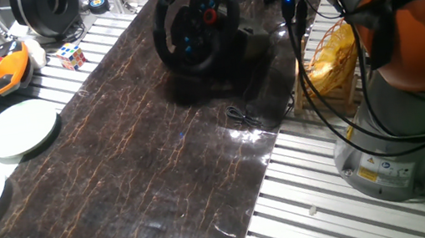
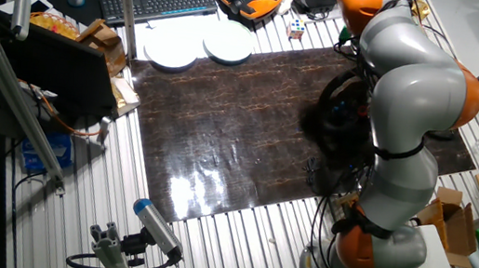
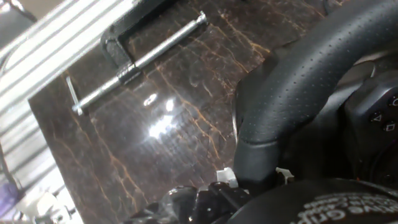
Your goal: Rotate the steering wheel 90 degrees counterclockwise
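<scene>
Tool (image 3: 255, 177) sits at the wheel (image 1: 196, 20) rim; grip state can't be told. Step: grasping. Next: sweep the rim counterclockwise.

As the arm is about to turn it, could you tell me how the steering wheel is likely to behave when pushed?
The steering wheel looks rigid: its thick rim should not flex. The dimpled covering seen in the hand view probably gives good grip. It sits on a broad black base on the dark mat, so the rim should turn rather than the unit tipping, though the base might slide.
</scene>
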Available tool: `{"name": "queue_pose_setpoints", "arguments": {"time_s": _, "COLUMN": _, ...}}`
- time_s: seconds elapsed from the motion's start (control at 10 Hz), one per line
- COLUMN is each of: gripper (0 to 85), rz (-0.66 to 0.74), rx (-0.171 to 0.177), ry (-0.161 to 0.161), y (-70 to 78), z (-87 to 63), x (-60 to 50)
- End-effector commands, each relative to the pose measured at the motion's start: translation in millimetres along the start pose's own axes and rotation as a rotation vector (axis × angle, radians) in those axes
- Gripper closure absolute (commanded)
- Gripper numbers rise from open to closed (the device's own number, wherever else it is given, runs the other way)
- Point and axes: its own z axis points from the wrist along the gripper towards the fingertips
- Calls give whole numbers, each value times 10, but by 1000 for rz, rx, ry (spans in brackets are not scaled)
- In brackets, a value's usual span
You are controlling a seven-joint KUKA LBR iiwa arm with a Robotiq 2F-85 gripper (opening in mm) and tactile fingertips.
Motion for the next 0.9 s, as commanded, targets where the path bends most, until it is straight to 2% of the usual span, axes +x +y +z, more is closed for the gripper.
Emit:
{"name": "queue_pose_setpoints", "arguments": {"time_s": 0.0, "gripper": 843, "rz": -13, "rx": 0, "ry": 3, "y": -1, "z": 5, "x": 17}}
{"name": "queue_pose_setpoints", "arguments": {"time_s": 0.3, "gripper": 843, "rz": -47, "rx": -17, "ry": 2, "y": -21, "z": 4, "x": 55}}
{"name": "queue_pose_setpoints", "arguments": {"time_s": 0.8, "gripper": 843, "rz": -81, "rx": -16, "ry": 28, "y": -59, "z": 30, "x": 126}}
